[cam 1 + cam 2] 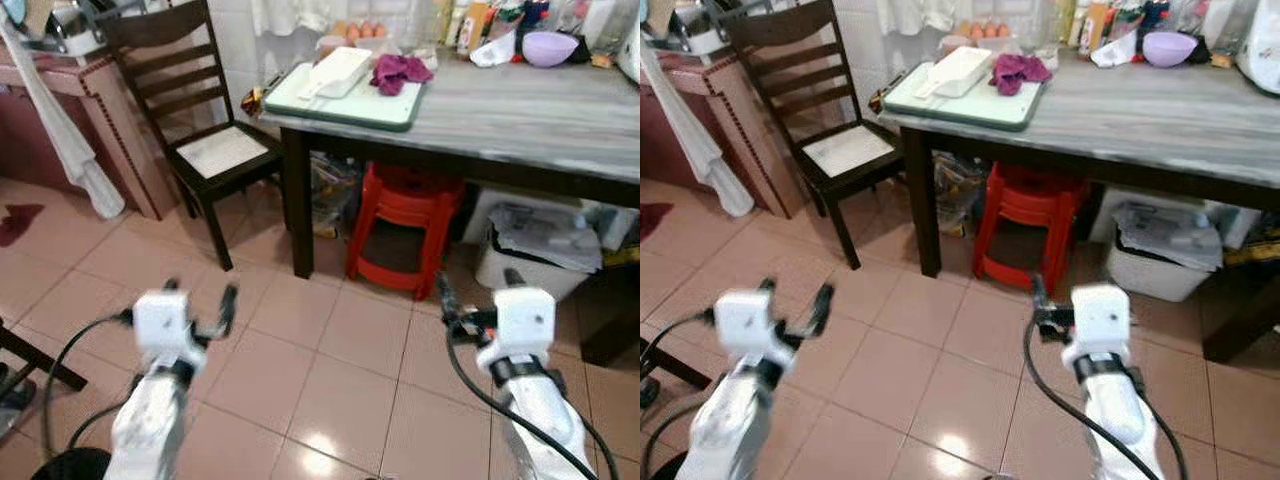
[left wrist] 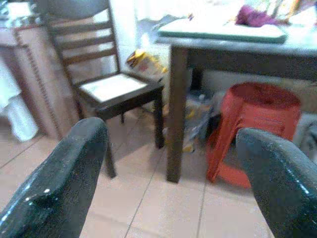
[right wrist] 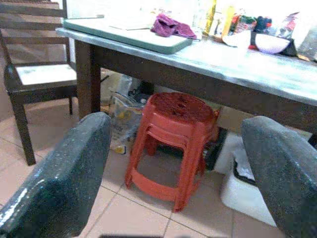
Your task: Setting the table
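Both hands, left hand (image 1: 200, 300) and right hand (image 3: 178, 168), hang wide open and empty over the floor tiles (image 1: 330, 380), well short of the desk (image 1: 540, 115) with the tray (image 1: 345, 100), purple cloth (image 1: 398, 72) and bowl (image 1: 549, 47) up top.

Bare tiled floor (image 1: 300, 350) ahead, red stools (image 1: 403, 228) blocking under table (image 1: 520, 130), chair (image 1: 200, 130) left

The bottles (image 1: 470, 25) and jars at the table's (image 1: 560, 110) far edge are cut off by the frame and too blurred to identify; the white bin (image 1: 530, 255) under the table is partly hidden by it; the left gripper (image 1: 200, 300) is motion-blurred.
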Controlling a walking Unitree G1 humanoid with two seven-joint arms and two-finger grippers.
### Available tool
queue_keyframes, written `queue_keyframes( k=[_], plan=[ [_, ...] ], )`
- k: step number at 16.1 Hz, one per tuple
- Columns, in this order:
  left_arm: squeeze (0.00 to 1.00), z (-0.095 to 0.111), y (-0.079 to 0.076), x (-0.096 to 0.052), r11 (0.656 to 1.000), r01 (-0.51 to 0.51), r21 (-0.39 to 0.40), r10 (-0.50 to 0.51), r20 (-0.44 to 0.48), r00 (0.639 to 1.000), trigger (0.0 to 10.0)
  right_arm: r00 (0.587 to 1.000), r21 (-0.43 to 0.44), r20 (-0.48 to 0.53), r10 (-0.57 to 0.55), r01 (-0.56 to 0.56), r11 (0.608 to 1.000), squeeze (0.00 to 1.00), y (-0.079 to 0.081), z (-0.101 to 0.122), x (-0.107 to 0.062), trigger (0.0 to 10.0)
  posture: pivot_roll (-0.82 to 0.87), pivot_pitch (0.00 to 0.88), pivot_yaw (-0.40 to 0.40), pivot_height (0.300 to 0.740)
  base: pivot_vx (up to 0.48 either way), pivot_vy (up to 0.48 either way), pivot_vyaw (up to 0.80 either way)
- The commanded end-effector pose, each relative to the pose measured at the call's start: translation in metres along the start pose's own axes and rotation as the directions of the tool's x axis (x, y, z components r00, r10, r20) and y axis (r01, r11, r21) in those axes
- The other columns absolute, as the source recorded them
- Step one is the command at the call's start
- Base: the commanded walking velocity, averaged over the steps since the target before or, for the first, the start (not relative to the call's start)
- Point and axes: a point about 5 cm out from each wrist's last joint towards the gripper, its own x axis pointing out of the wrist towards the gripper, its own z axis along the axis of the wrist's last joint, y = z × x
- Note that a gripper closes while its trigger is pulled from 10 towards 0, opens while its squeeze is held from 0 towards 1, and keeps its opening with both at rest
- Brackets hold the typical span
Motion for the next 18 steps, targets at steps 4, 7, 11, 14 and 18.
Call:
queue_keyframes(
  k=[4, 7, 11, 14, 18],
  plan=[
    [0.0, -0.004, 0.009, -0.01, 0.999, -0.024, 0.022, 0.024, -0.015, 1.0, 10.0, 1.0, -0.028, 0.01, 0.01, -0.01, 1.0, 0.0, -0.001, 0.002, -0.014, 10.0, -0.1, 0.103, 0.025, 0.74, 0.0, 0.0, 0.0],
    [0.0, -0.003, 0.005, -0.007, 1.0, 0.001, 0.024, -0.001, -0.018, 1.0, 10.0, 1.0, -0.037, 0.01, 0.022, -0.022, 0.999, 0.0, 0.001, 0.002, -0.011, 10.0, -0.1, 0.102, 0.023, 0.74, 0.0, 0.0, -0.27],
    [0.0, -0.002, -0.001, -0.007, 0.999, 0.028, 0.017, -0.028, -0.022, 0.999, 10.0, 1.0, -0.05, 0.011, 0.024, -0.024, 0.998, 0.0, 0.0, 0.005, -0.009, 10.0, -0.11, 0.109, 0.02, 0.74, 0.0, 0.0, -0.8],
    [0.0, -0.002, -0.002, -0.006, 0.999, 0.037, 0.01, -0.037, -0.026, 0.999, 10.0, 0.999, -0.048, 0.019, 0.035, -0.034, 0.998, 0.0, 0.001, 0.005, -0.008, 10.0, -0.11, 0.113, 0.02, 0.74, 0.0, 0.0, -0.27],
    [0.0, 0.0, -0.006, -0.002, 0.999, 0.053, 0.003, -0.053, -0.021, 0.998, 10.0, 0.998, -0.051, 0.027, 0.051, -0.049, 0.997, 0.0, 0.005, 0.006, -0.006, 10.0, -0.1, 0.11, 0.025, 0.74, 0.0, -0.25, 0.0]
  ],
)
